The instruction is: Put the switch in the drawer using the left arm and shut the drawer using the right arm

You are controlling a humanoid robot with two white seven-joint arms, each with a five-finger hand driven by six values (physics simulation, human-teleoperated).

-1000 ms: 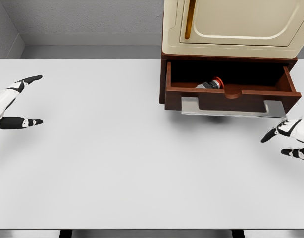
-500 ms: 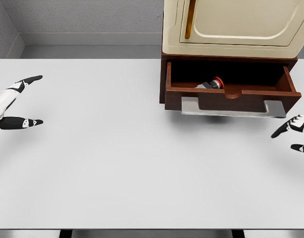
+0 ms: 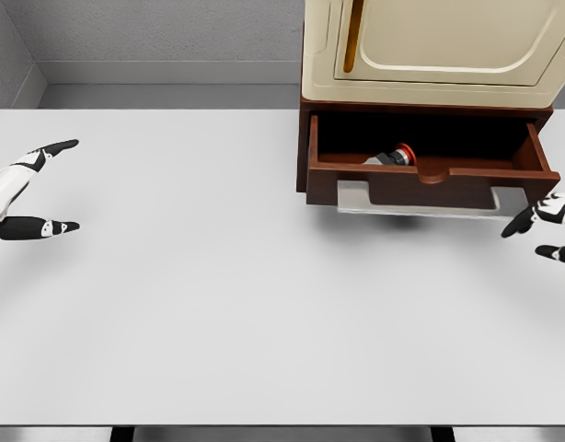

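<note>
The switch (image 3: 394, 156), dark with a red button, lies inside the open brown drawer (image 3: 430, 177) under the cream cabinet (image 3: 430, 51). A grey handle (image 3: 356, 197) runs along the drawer's front. My left hand (image 3: 48, 184) rests at the table's far left edge, its fingers spread and holding nothing. My right hand (image 3: 540, 232) is at the right edge, just below the drawer's right front corner, its fingers spread and empty, with most of the palm cut off by the frame.
The white table (image 3: 218, 304) spreads wide in front of the cabinet. A grey wall runs behind it.
My right hand has moved up and to the right, closer to the drawer's right front corner. The left hand, the switch and the drawer have stayed put.
</note>
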